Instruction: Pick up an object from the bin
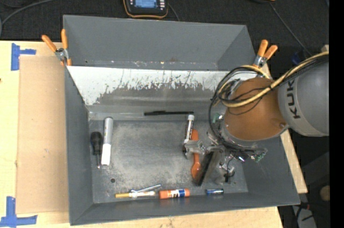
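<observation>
Low at four o'clock in the bin [150, 162], with the gripper [217, 159] just over an orange-and-black tool [197, 166]; impossible to tell whether spread or pressed together. Probably stiff, light, slightly slick: best taken across the handle's middle. Elsewhere inside: white tube [106, 141] at nine, black pen [168, 113] at twelve, glue stick [174, 194] at six.

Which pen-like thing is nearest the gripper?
The orange-and-black stick, right beside the gripper; the white marker lies far left, the glue stick by the front wall.
</observation>
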Robot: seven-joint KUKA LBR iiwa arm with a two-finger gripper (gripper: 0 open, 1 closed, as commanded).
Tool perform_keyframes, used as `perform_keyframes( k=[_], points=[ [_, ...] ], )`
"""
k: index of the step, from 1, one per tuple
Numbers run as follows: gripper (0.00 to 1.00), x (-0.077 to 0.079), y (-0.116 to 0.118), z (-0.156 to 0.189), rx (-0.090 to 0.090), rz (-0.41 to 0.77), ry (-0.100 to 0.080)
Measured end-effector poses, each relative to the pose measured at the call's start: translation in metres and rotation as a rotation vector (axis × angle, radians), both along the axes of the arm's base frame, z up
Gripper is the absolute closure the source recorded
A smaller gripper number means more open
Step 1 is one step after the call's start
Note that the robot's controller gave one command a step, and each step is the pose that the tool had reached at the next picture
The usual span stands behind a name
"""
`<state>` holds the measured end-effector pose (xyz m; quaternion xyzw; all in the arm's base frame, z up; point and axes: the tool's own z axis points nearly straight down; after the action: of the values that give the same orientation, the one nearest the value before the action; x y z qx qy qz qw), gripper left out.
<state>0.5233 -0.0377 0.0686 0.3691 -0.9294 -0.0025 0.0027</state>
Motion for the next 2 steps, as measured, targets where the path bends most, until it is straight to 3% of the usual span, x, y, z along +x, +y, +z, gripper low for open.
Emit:
perform_keyframes(
  k=[1, 2],
  points=[
    [1.0, 0.0101, 0.0118, 0.0016, 0.004, -0.025, -0.004],
    [1.0, 0.0101, 0.0118, 0.0017, 0.004, -0.025, -0.004]
  ],
)
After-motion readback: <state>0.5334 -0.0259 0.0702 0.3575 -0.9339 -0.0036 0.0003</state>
